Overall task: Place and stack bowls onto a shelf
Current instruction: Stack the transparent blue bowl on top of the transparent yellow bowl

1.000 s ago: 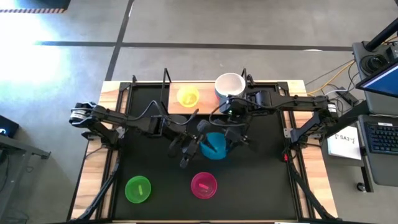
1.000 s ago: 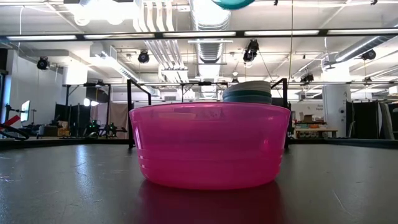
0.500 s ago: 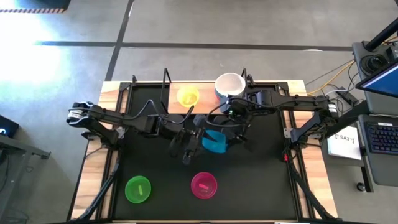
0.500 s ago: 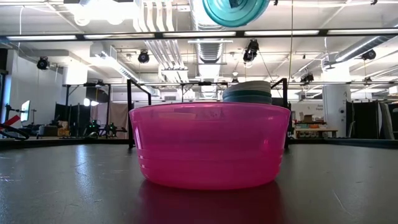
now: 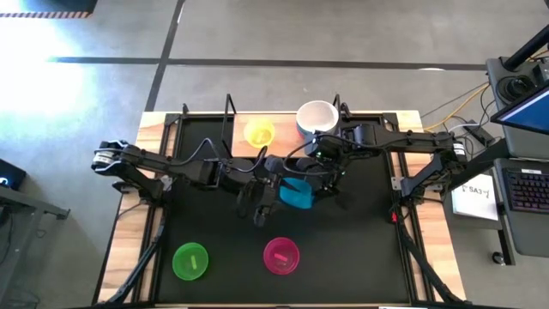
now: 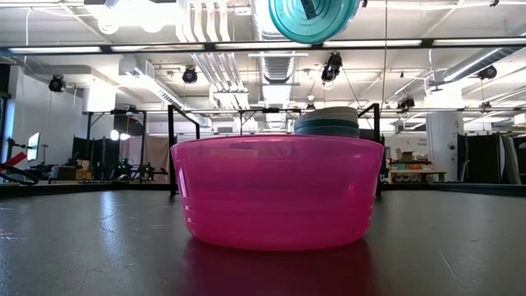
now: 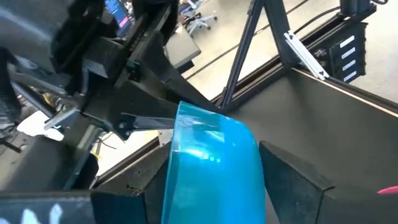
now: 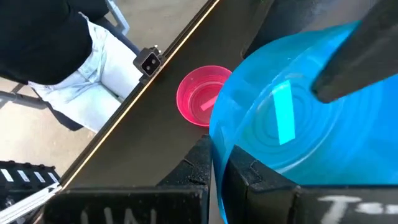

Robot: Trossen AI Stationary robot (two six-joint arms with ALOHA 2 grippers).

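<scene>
High view: the teal bowl (image 5: 298, 194) hangs mid-mat between both grippers, tipped on its side, clear of the tabletop (image 5: 153, 130) edges; open mat all round it. The right gripper (image 5: 319, 174) has its fingers clamped on the bowl's rim; the left gripper (image 5: 268, 194) sits just beside the bowl with fingers parted. The shelf (image 5: 242, 141) at the far edge carries the yellow bowl (image 5: 259, 132) and the white bowl (image 5: 316, 118); green bowl (image 5: 190, 261) and magenta bowl (image 5: 280, 255) rest near the front. Against a second ago, the teal bowl has turned from upright to tilted and the left gripper has shifted closer. Low view: magenta bowl fills the foreground; teal bowl aloft at the top — more of it visible than before. Left wrist view: bowl wall between that arm's dark fingers (image 7: 298, 180), which stand off it. Right wrist view: bowl's open inside faces the camera, rim pinched — magenta bowl beyond.
</scene>
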